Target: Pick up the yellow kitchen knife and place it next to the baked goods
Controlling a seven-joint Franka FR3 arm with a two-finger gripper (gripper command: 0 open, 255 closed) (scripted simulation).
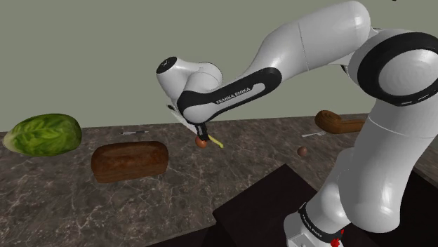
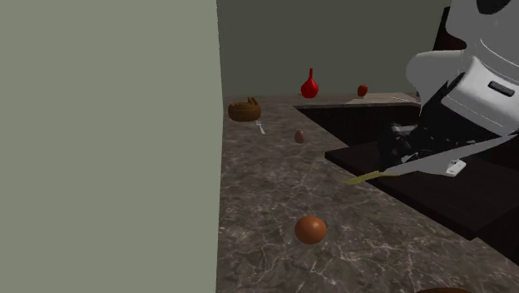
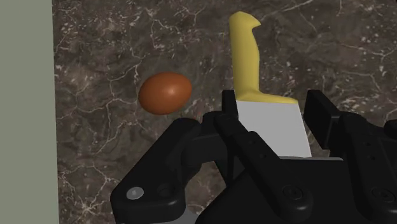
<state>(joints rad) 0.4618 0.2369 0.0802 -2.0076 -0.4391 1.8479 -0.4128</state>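
The yellow-handled knife (image 3: pixel 245 54) is held by the black gripper (image 3: pixel 275 108). In the wrist view its pale blade is seen clamped edge to edge between the two fingers (image 3: pixel 229 109), and the handle projects beyond the fingertips over the dark marbled counter (image 3: pixel 102 133). A brown egg (image 3: pixel 165 93) lies on the counter just beside the handle and is not touched by it.

In the shoulder view the gripper is found near the middle of the picture, pointed downward. The egg is seen at its 6 o'clock, and a sliver of the yellow handle shows at about 4 o'clock of the fingertips. A brown loaf (image 1: pixel 130 161) lies on the counter at 8 o'clock of the gripper, well apart from it. A green cabbage (image 1: pixel 42 135) (or a lettuce; which cannot be told) is set farther out at 9 o'clock. A basket of baked goods (image 1: pixel 337 122) is seen at 3 o'clock, partly hidden by the white arm (image 1: pixel 309 49), with a small brown object (image 1: pixel 302 150) near it.

In the second exterior view the handle is seen pointing toward 8 o'clock from the gripper, and the egg lies at 7 o'clock of the handle. A red vase (image 2: pixel 309 84) stands far back on the counter, at 12 o'clock of the egg. A grey-green wall (image 2: pixel 108 141) is seen along that view's 9 o'clock side.
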